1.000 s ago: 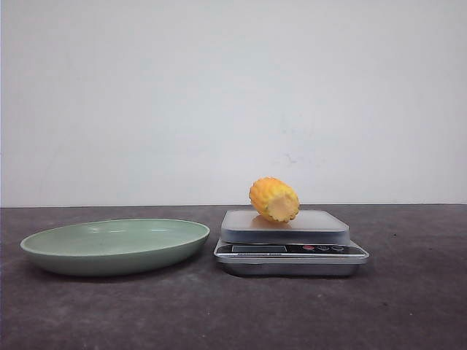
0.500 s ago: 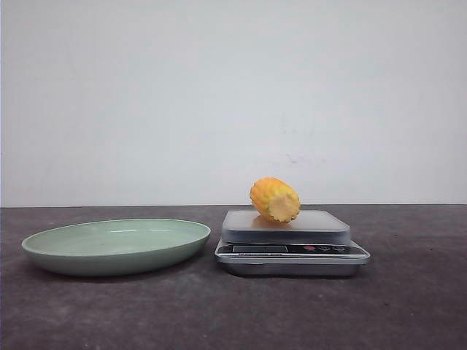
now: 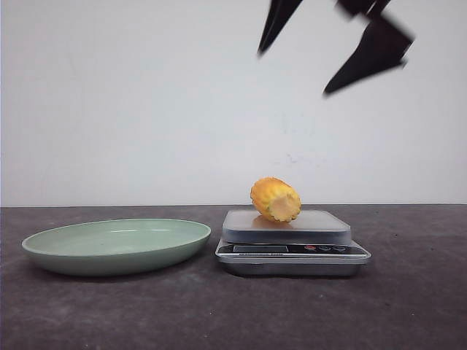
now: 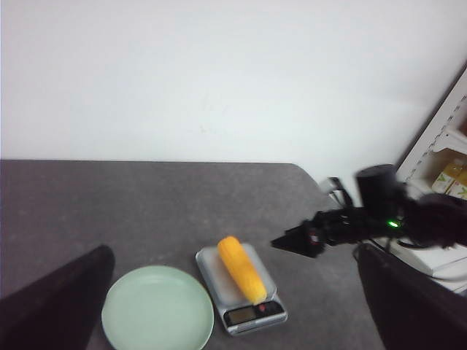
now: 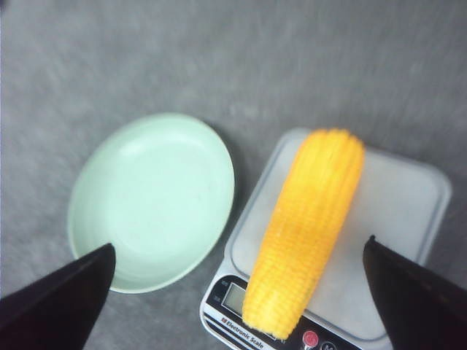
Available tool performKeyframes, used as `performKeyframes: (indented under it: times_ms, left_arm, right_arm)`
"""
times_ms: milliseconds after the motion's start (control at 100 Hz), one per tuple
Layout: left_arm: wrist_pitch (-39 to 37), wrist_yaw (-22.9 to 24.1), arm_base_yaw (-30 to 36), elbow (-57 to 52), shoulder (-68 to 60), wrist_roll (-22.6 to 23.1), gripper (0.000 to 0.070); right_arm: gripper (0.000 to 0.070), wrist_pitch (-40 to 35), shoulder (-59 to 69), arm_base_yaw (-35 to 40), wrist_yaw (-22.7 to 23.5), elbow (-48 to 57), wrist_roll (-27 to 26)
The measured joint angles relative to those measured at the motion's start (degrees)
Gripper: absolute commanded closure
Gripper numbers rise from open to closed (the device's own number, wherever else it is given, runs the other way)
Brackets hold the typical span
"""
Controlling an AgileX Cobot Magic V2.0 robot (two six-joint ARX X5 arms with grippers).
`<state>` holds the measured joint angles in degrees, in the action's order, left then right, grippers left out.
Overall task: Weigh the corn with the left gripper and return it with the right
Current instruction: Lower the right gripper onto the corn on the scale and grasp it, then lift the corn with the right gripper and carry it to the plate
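The corn lies on its side on the grey kitchen scale, its paler cut end toward the display. It also shows in the left wrist view and the right wrist view. My right gripper hangs open and empty high above the scale, and in its own view its fingers straddle the corn from well above. My left gripper is open and empty, high over the table and out of the front view. The right gripper also shows in the left wrist view.
A pale green plate sits empty on the dark table just left of the scale, seen also in the wrist views. A white shelf with boxes stands past the table's right side. A white wall is behind.
My right gripper has come into the front view from the top, open, above the scale. The corn, scale and plate have not moved.
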<state>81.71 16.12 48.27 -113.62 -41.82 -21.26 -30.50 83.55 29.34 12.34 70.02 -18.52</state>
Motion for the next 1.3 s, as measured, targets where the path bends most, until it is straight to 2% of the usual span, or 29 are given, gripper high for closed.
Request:
performKeyframes:
  times_ms: [220, 430, 560, 690, 820, 860, 900, 950, 1000, 1010, 1139, 1299]
  left_arm:
    - [0.0, 0.0, 0.0, 8.2, 2.5, -1.3, 0.0000]
    - [0.0, -1.5, 0.0, 15.4, 3.4, -3.9, 0.0000]
    - [0.0, -1.5, 0.0, 16.0, 3.4, -4.5, 0.0000]
    - [0.0, -1.5, 0.0, 16.0, 3.7, -4.9, 0.0000]
    - [0.0, -1.5, 0.0, 16.0, 3.8, -5.1, 0.0000]
    - [0.0, -1.5, 0.0, 16.0, 3.9, -5.1, 0.0000]
    - [0.0, -1.5, 0.0, 16.0, 4.0, -5.1, 0.0000]
    - [0.0, -1.5, 0.0, 16.0, 4.1, -5.1, 0.0000]
    - [0.0, -1.5, 0.0, 16.0, 4.1, -5.1, 0.0000]
    - [0.0, -1.5, 0.0, 16.0, 4.1, -5.1, 0.0000]
    - [0.0, -1.5, 0.0, 16.0, 4.1, -5.1, 0.0000]
    - [0.0, -1.5, 0.0, 16.0, 4.1, -5.2, 0.0000]
  right_arm:
    - [0.0088, -3.6, 10.9, -0.2, -1.9, 5.5, 0.0]
    - [0.0099, -4.3, 15.6, 0.0, -2.1, 5.5, -0.1]
    - [0.0140, -5.6, 17.8, 0.1, -2.1, 5.5, -0.5]
    - [0.0221, -7.4, 19.0, 0.2, -1.9, 5.5, -0.9]
    - [0.0239, -9.4, 19.6, 0.2, -1.9, 5.5, -1.0]
    - [0.0274, -9.6, 19.8, 0.2, -1.9, 5.5, -1.0]
    - [0.0353, -9.7, 20.0, 0.3, -2.1, 5.6, -1.1]
    - [0.0502, -9.9, 20.1, 0.2, -2.1, 5.8, -1.1]
    - [0.0690, -10.1, 20.5, 0.3, -1.7, 5.9, -1.0]
    - [0.0700, -10.1, 20.5, 0.3, -1.6, 5.9, -0.9]
    - [0.0700, -10.1, 21.1, 0.6, 2.1, 6.1, 0.3]
    - [0.0700, -9.1, 20.8, 1.6, 2.4, 6.0, 0.7]
